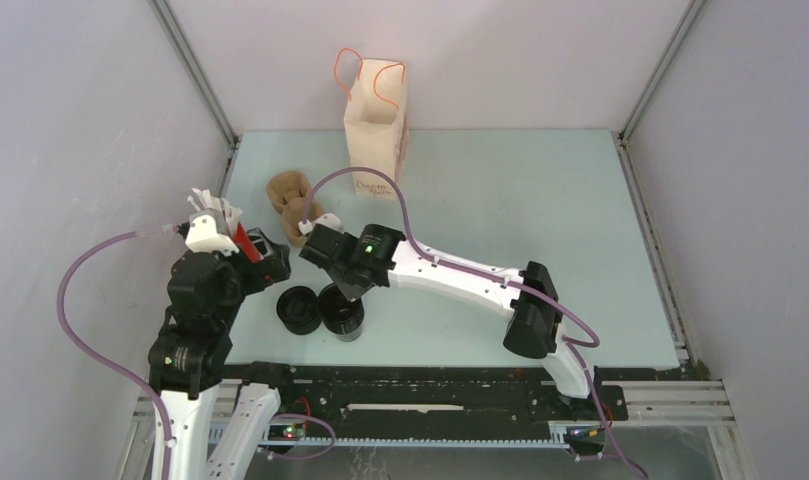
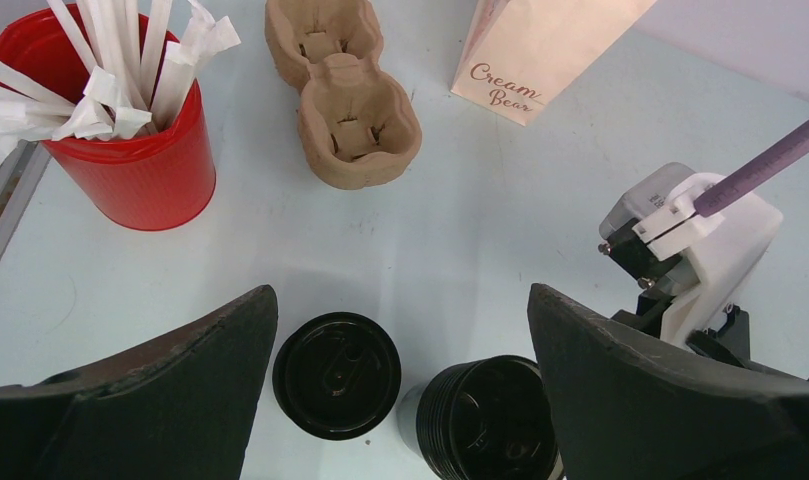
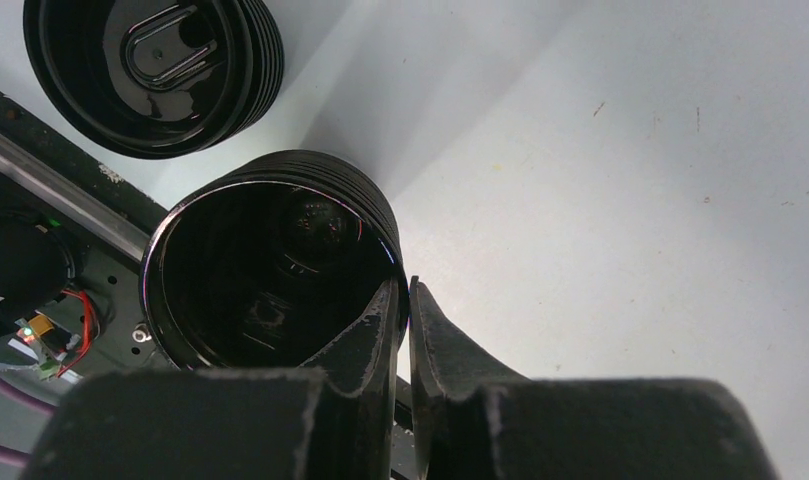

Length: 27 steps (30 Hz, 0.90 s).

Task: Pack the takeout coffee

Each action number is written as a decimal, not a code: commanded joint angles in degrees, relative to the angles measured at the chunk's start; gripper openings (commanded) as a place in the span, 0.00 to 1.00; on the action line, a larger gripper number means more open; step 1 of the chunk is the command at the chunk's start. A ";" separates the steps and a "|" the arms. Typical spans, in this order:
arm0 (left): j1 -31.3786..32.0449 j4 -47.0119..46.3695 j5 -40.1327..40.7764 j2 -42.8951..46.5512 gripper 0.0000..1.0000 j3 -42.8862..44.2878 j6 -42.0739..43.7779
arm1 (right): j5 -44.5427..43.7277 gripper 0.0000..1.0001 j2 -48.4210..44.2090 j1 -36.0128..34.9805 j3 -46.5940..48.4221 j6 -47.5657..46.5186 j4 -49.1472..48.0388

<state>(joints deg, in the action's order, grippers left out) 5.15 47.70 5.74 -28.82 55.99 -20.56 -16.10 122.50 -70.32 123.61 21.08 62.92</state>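
While left gripper (image 2: 402, 300) gapes empty — right gripper (image 3: 404, 290) seemingly pinches the top cup of a stack (image 3: 260, 270) (image 3: 150, 60)

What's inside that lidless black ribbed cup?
One finger of the right jaws dips inside the lidless black ribbed cup, pinching its rim. Otherwise only dark glossy walls show; its bottom is too dark to judge.

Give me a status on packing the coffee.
Done: nothing yet; the pulp carrier shows empty wells. In hand: the right gripper pinches the rim of one black cup. Left: move that cup, presumably into the carrier; the left gripper hangs open above the cups and lids.
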 commanded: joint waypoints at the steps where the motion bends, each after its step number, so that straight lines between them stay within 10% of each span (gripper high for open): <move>1: 0.31 -2.09 -0.68 -0.01 1.00 -1.33 -0.27 | -1.80 0.15 -0.07 -0.53 2.87 -0.64 1.02; 7: 0.30 -1.94 -0.61 0.18 1.00 -1.12 -0.30 | 0.84 0.00 -1.50 -0.40 2.69 -0.41 0.36; 20: 0.29 -2.03 0.04 0.08 1.00 -0.32 -1.03 | 17.34 0.00 -22.58 4.93 -9.21 4.74 -11.27; 27: 0.30 1.12 -2.90 -2.91 1.00 -1.35 -2.31 | 13.75 0.00 -37.74 19.18 -26.15 3.03 -13.57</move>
<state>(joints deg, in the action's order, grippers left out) 5.15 47.79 5.48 -29.32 55.99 -21.12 -0.89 92.27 -59.81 107.79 24.16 51.64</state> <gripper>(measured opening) 0.996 0.008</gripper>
